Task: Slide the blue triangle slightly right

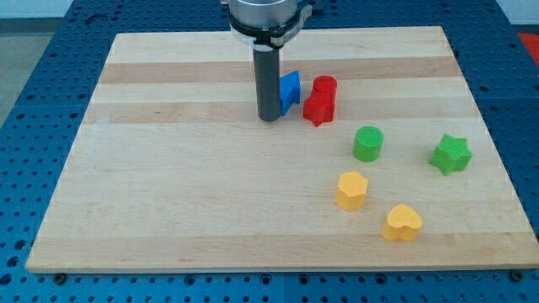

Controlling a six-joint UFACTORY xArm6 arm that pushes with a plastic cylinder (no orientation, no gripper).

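Observation:
The blue triangle lies near the top middle of the wooden board, partly hidden behind my rod. My tip rests on the board just left of and slightly below the blue triangle, touching or almost touching its left side. A red cylinder and a red star sit right next to the triangle on its right.
A green cylinder and a green star lie at the view's right. A yellow hexagon-like block and a yellow heart lie at the lower right. The board's edges drop to a blue perforated table.

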